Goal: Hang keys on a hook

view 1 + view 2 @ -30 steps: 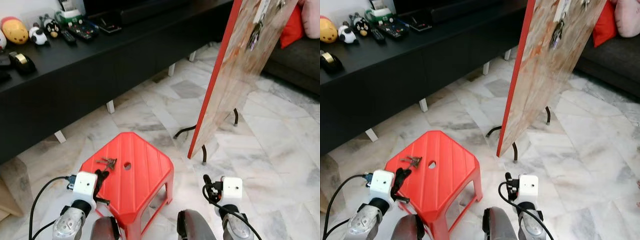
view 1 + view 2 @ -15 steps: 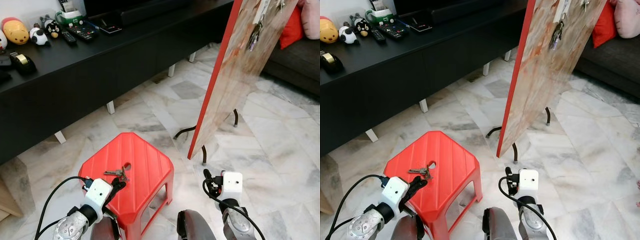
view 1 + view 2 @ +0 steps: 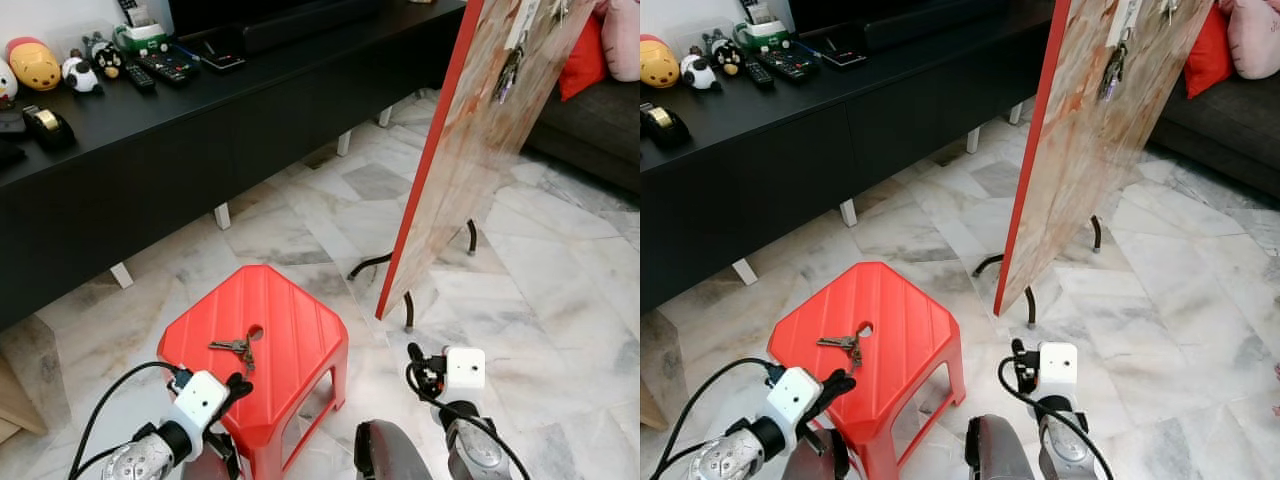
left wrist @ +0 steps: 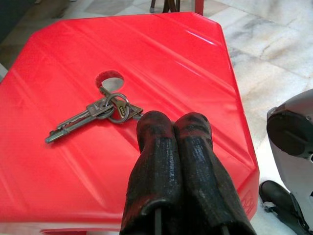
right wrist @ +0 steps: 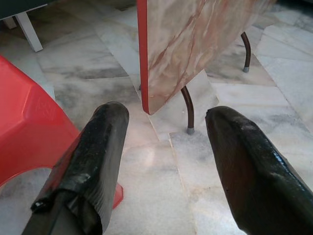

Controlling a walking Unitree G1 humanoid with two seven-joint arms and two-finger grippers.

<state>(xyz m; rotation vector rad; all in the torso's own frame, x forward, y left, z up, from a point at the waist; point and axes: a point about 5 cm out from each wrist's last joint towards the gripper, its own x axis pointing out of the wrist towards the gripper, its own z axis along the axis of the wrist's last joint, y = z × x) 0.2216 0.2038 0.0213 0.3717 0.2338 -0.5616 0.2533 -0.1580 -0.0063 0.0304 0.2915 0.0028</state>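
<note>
Keys on red stool; left claw together just beside them; right claw apart

Left gripper jaws closed, right gripper spread.

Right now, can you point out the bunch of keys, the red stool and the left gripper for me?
bunch of keys (image 4: 105, 110): left wrist view, on the key ring.
red stool (image 3: 295, 315): left eye view, on the bare ribbed seat.
left gripper (image 4: 173, 125): left wrist view, between its shut fingertips.
</note>
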